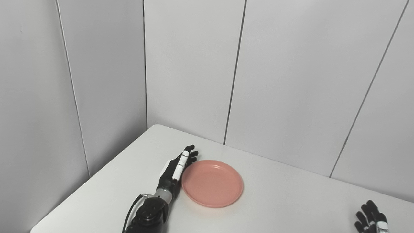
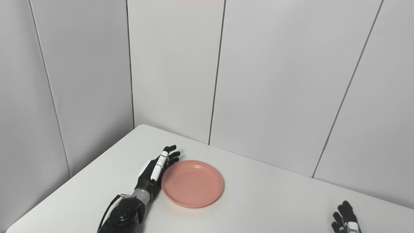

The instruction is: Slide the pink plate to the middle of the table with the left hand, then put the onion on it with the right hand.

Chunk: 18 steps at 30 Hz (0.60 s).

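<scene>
A white table (image 1: 275, 200) stands in a corner of grey wall panels (image 1: 190, 64). On it lies the pink plate (image 1: 212, 183), flat and with nothing on it, left of the table's middle as the head cameras see it.

The left hand (image 1: 176, 166) lies at the plate's 9 o'clock side, its arm coming up from the bottom edge. The fingers (image 1: 190, 153) are stretched out straight and close together, pointing toward 1 o'clock, and they hold nothing. The hand's inner edge runs along the plate's left rim, touching it or just beside it; the frames do not settle which. The fingertips reach past the rim at about 10 o'clock of the plate.

The right hand (image 2: 345, 217) shows only in part at the bottom right corner, at about 4 o'clock from the plate and well apart from it. Its dark fingertips (image 1: 368, 210) point up and are spread a little, with nothing seen between them. The palm is cut off by the picture's edge, but the hand is open.

No onion shows in either view.
</scene>
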Motion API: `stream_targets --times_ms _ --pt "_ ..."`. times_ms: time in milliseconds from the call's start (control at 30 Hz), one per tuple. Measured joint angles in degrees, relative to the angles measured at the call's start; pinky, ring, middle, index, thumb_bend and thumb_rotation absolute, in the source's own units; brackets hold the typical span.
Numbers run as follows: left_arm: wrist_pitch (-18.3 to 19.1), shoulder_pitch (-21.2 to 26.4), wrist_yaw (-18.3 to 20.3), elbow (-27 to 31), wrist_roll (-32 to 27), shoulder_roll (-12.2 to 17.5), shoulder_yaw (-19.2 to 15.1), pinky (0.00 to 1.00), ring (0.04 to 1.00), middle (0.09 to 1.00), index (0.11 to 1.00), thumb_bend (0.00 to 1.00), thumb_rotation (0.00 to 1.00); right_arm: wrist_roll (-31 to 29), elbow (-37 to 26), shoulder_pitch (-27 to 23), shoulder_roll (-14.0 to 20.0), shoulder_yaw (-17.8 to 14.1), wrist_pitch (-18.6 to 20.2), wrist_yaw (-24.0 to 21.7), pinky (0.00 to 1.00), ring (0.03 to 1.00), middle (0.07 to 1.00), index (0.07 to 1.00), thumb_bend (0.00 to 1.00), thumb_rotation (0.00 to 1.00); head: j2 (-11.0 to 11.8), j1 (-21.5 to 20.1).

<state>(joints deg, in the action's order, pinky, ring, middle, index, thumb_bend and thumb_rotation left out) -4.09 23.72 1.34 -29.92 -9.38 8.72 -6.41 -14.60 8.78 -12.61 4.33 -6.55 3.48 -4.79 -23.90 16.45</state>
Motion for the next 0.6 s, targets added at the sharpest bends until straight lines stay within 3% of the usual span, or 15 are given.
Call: stream_targets --times_ms 267,333,600 --pt "0.6 0.18 -0.11 0.73 -0.02 -2.36 1.6 0.94 0.909 0.892 0.9 0.53 1.0 0.11 4.38 -1.66 -0.11 0.1 -4.61 -2.36 1.0 0.972 0.962 0.949 0.53 0.84 -1.67 -5.02" --pt "0.71 0.19 -0.09 0.95 0.02 -3.1 2.07 0.94 0.908 0.892 0.903 0.54 1.0 0.46 4.54 -1.83 -0.23 0.14 -4.66 -2.32 0.99 0.966 0.958 0.943 0.53 0.84 -2.98 -8.87" --pt "0.65 0.7 1.9 0.9 0.28 -6.43 4.69 0.95 0.917 0.903 0.914 0.55 1.0 2.37 3.35 -1.84 -1.64 0.66 -4.65 -0.86 0.98 0.96 0.951 0.941 0.55 0.82 -4.66 -15.99"
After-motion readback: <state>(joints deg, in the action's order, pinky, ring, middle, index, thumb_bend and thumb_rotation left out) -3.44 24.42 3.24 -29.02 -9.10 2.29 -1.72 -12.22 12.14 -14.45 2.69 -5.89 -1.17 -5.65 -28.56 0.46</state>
